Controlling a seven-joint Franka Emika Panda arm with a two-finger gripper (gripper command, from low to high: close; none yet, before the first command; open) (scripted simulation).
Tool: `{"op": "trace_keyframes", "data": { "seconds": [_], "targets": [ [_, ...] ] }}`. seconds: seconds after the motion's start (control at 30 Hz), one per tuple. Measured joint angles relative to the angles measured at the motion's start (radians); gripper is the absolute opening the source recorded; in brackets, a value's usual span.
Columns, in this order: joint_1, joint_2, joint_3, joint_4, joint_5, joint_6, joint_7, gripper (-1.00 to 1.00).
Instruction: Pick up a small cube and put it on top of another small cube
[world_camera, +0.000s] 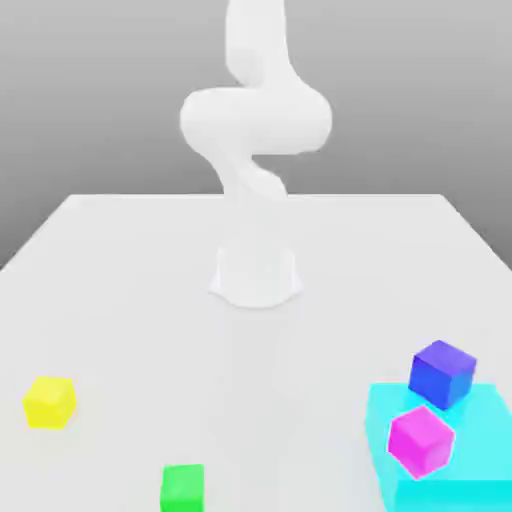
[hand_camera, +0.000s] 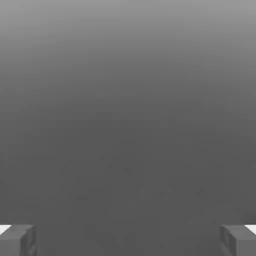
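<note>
Small green cube (world_camera: 182, 489): one, plain, bright green, flat-faced, the top a little lighter than the front. In the exterior view it sits on the pale worktop (world_camera: 130, 330), near the lower edge, between the yellow cube (world_camera: 50, 403) at the exterior view's left and the cyan block (world_camera: 440, 450) at the exterior view's right, touching neither. Yellow cube: one, on the worktop. Cyan block: one, broad and low; a magenta cube (world_camera: 421, 442) and a dark blue cube (world_camera: 442, 375) appear over it, both tilted in outline; whether they rest on it cannot be told. Arm (world_camera: 256, 120): one, white, its base at the worktop's middle, beyond the cubes. Green cube's lower part: cut off by the frame. Arm's upper part: likewise cut off.

Hand view: fingers (hand_camera: 128, 241), one pair, grey, set wide apart, nothing between them but plain grey background. The green cube is apart from them, not held. Finger ends: partly cut off by the frame.
</note>
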Motion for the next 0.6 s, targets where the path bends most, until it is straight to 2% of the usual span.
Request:
{"op": "trace_keyframes", "data": {
  "seconds": [0.6],
  "targets": [
    [0.033,0.659,-0.123,-0.067,0.109,0.239,-0.217,0.0]
  ]
}}
